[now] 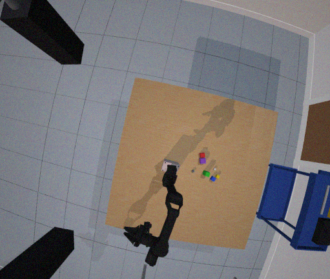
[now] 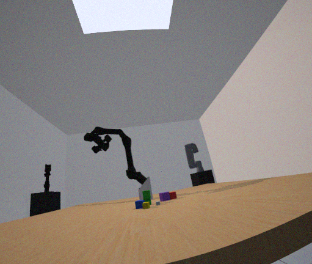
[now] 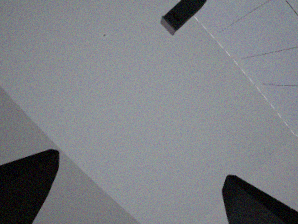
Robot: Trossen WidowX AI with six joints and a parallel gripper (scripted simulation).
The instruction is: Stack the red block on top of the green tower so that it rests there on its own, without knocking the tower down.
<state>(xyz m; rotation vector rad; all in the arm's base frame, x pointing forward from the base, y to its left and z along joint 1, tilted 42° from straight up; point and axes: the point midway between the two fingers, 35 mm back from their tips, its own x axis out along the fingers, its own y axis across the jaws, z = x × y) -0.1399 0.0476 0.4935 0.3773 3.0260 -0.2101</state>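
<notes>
Arm [image 2: 128, 153] raised high, gripper [image 2: 100, 143] open (empty).

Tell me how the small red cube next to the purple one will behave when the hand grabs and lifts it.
The small red cube looks solid and flat-faced, so it should probably stay stiff and sit still rather than roll. It touches the purple cube, so a sideways nudge would likely shove that neighbour too. The open hand, high above the wooden table, looks wide enough to straddle it.

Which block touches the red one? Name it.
The purple block. It sits directly against the red block, side by side on the table. The green tower, blue block and yellow block stand apart from it.
</notes>
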